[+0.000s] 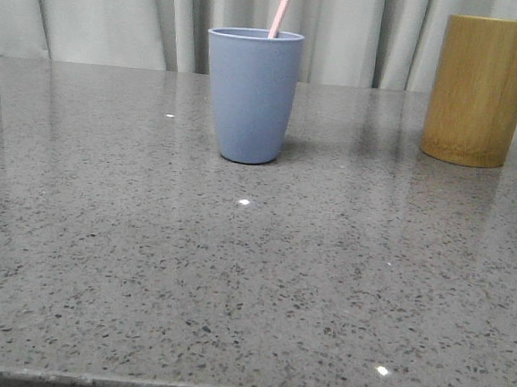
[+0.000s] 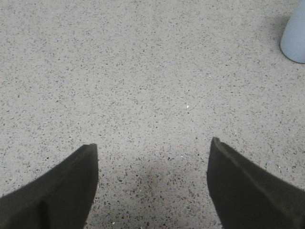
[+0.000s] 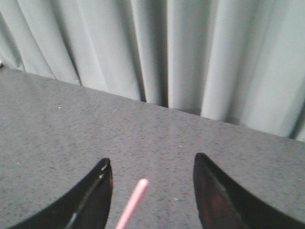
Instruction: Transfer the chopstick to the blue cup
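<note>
A pale pink chopstick stands in the grey-blue cup at the table's far middle and leans right, its top cut off by the frame. The right wrist view shows the chopstick's tip between the spread fingers of my right gripper, touching neither; the gripper is open. My left gripper is open and empty, low over bare table, with the blue cup's base off to one side. Neither gripper shows in the front view.
A yellow-brown bamboo cylinder stands at the far right of the grey speckled table. A pale curtain hangs behind the table's far edge.
</note>
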### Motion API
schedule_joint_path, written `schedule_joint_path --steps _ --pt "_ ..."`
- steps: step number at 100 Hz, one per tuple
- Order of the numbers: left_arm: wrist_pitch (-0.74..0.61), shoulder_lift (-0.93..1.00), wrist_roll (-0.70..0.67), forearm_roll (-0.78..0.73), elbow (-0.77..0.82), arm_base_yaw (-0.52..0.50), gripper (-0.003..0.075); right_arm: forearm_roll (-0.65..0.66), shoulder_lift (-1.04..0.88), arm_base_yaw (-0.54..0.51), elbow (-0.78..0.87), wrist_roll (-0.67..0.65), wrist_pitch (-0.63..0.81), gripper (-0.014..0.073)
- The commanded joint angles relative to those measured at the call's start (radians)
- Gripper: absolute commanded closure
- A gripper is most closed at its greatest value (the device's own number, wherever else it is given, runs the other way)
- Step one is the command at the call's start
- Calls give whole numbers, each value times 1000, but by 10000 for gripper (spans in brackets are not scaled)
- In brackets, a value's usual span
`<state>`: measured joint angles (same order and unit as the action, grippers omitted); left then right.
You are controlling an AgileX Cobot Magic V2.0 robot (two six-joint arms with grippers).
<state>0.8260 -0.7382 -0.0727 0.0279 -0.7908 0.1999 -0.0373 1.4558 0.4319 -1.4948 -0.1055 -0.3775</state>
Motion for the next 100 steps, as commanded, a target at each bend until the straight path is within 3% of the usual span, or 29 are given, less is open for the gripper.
schedule_joint_path --steps 1,20,38,100 --pt "-59 3 -10 7 -28 -2 246 51 -82 -50 -32 13 -2 190" --pt "-59 3 -10 7 -28 -2 246 124 -186 -165 21 13 -172 190" --pt "-59 3 -10 7 -28 -2 246 140 -332 -238 186 13 -216 190" --pt "-59 3 -10 7 -28 -2 246 140 -851 -253 749 -44 -301 190"
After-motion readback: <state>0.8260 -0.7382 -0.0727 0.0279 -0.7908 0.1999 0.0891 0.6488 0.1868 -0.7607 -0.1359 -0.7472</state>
